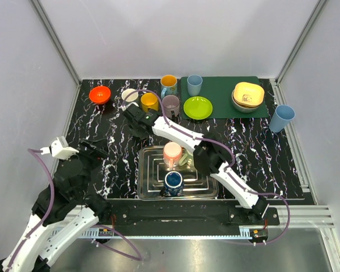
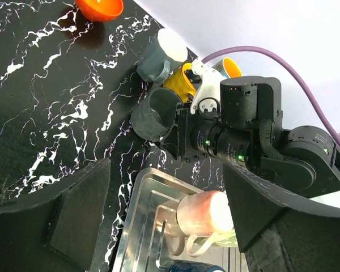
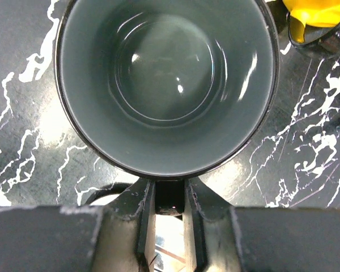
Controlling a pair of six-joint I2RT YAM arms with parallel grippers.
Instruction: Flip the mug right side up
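A dark grey mug fills the right wrist view, its mouth turned toward the camera and its inside empty. My right gripper is shut on the mug's handle, one finger on each side. In the left wrist view the mug stands upright at the tip of the right gripper, on the black marble table. In the top view the right gripper largely hides the mug at the back left. My left gripper is open and empty near the table's left front.
A steel tray holds an upside-down pink mug and a blue mug. Behind the held mug stand a yellow mug, a white-bottomed overturned mug, an orange bowl and a purple mug. A green mat with dishes lies at back right.
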